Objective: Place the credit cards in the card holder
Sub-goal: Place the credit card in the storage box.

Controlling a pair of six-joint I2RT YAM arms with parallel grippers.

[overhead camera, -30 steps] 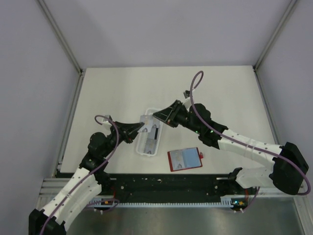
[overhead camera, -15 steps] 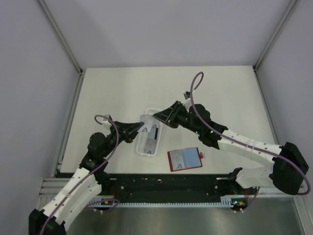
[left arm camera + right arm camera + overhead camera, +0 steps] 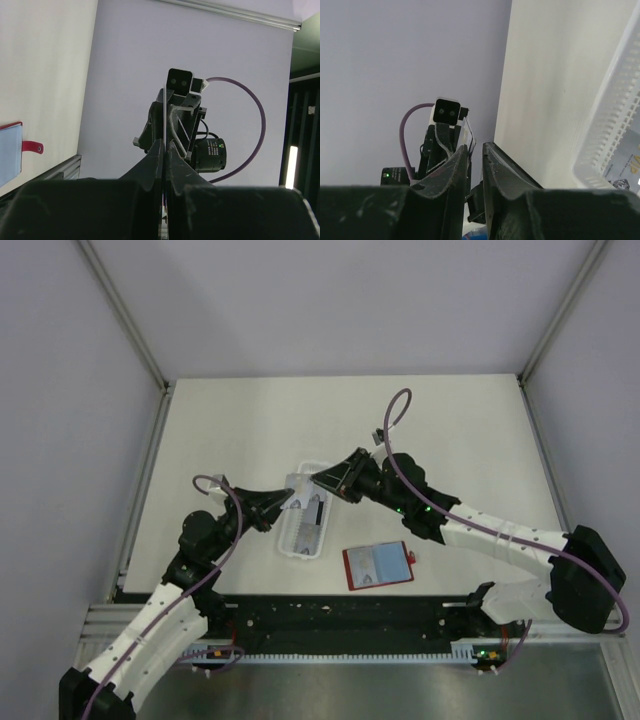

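Observation:
My left gripper [image 3: 286, 500] is shut on one grey credit card [image 3: 297, 486] and holds it up over the far end of the white tray. In the left wrist view that card [image 3: 164, 115] shows edge-on as a thin pale line rising out of the closed left gripper [image 3: 164, 145]. My right gripper [image 3: 318, 478] faces it from the right, its tips right at the card's free end. In the right wrist view the right gripper [image 3: 476, 146] has a narrow gap between its jaws, and the card [image 3: 469, 131] stands just past the tips. The red card holder [image 3: 378, 564] lies open on the table.
A long white slotted tray [image 3: 303, 551] lies under both grippers with more grey cards [image 3: 312, 512] in it; its ribbed wall [image 3: 615, 100] fills the right of the right wrist view. The card holder's red edge [image 3: 15, 125] and its clasp tab [image 3: 32, 146] show at the left wrist view's left.
The right gripper has stayed nearly in place and its jaws have narrowed a little. The left arm and the card have stayed still.

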